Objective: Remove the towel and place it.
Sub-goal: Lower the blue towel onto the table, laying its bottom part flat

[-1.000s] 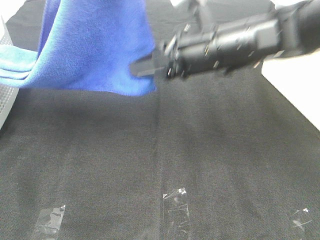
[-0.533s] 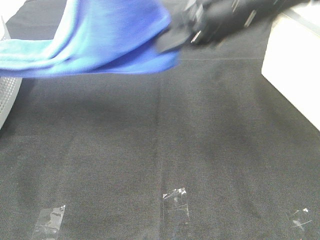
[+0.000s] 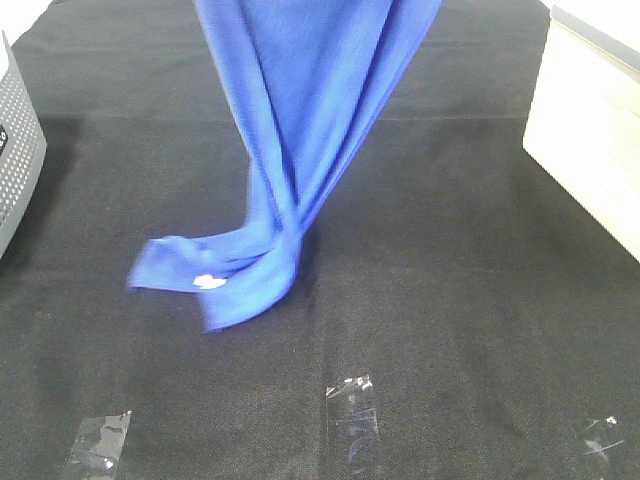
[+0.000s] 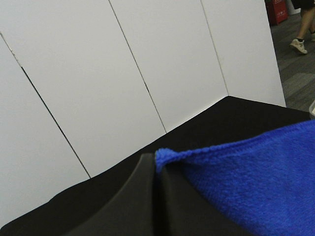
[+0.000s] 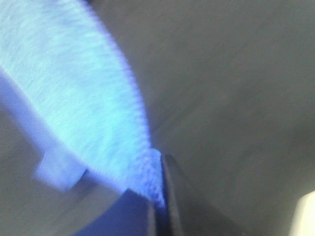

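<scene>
Towel (image 3: pixel 300 130) is held aloft, hanging in a long drape from above the frame; lower end trails on the black desk (image 3: pixel 470 300), white tag (image 3: pixel 208 281) face up. Trailing end lies well apart from the grey perforated basket (image 3: pixel 18 150), on its desk-centre side. Left tool (image 4: pixel 156 164) is clenched on a stitched towel edge, cloth pinched between the fingers. Right tool (image 5: pixel 161 199) is likewise seen clamped on a towel corner, though that view is blurred. Step judged: removal done, carry-and-place in hand, placement not yet made. Next move judged to call for the held edge to be held up and spread between both grippers, so the cloth can then be laid flat; both grips to be released only once the drape is settled
</scene>
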